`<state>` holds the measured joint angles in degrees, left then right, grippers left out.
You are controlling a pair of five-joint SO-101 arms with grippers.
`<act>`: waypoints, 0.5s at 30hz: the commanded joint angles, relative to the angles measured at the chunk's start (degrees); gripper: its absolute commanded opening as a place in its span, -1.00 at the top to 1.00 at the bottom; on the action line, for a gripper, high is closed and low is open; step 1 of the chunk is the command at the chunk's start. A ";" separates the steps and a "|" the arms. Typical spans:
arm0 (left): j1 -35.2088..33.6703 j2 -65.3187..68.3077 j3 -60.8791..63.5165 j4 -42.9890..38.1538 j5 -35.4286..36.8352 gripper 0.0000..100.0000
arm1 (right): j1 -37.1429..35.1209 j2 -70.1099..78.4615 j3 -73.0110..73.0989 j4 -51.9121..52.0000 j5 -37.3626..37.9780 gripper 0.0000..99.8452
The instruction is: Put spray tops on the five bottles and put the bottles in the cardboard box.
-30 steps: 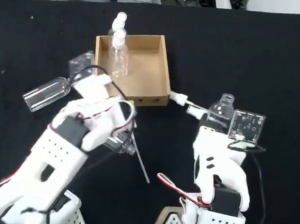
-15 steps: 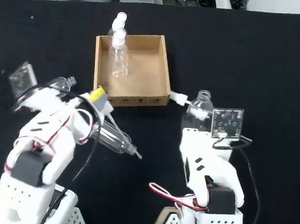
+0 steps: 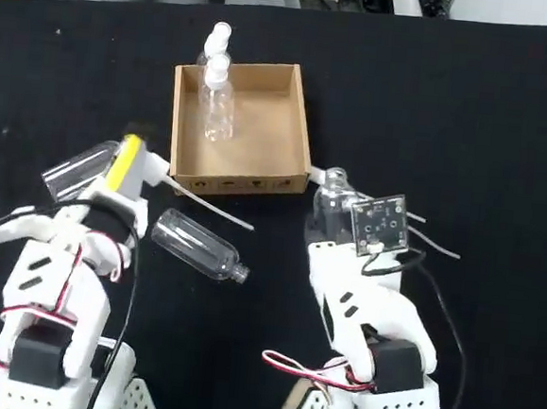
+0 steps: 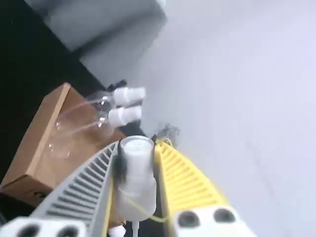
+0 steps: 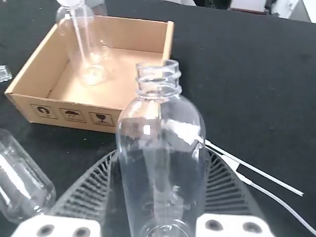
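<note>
My left gripper is shut on a white spray top, whose thin tube points toward the right arm. It hovers just left of the cardboard box. Two capped bottles stand at the box's back left corner. An uncapped bottle lies on the table in front of the box, and another bottle lies left of my left gripper. My right gripper is shut on an upright uncapped bottle, held near the box's front right corner.
Loose spray tops with long tubes lie on the black table right of the box, close behind the held bottle. The lying bottle sits between my grippers. The table's far right is open.
My left arm has swung back to the left with the spray top, leaving the uncapped bottle lying on the table. My right gripper has carried its bottle leftward, closer to the box.
</note>
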<state>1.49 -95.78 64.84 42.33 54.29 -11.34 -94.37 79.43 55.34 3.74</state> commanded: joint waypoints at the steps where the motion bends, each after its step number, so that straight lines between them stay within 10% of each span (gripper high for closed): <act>1: -0.84 -2.11 -0.57 -1.14 0.70 0.95 | -2.55 -1.54 -1.45 0.44 2.37 0.76; 15: -0.84 -2.55 -0.75 -1.41 2.99 0.95 | -6.68 -1.54 0.48 1.05 14.07 0.76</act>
<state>1.14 -97.89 64.84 42.33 55.34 -15.56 -94.37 80.04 56.75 14.55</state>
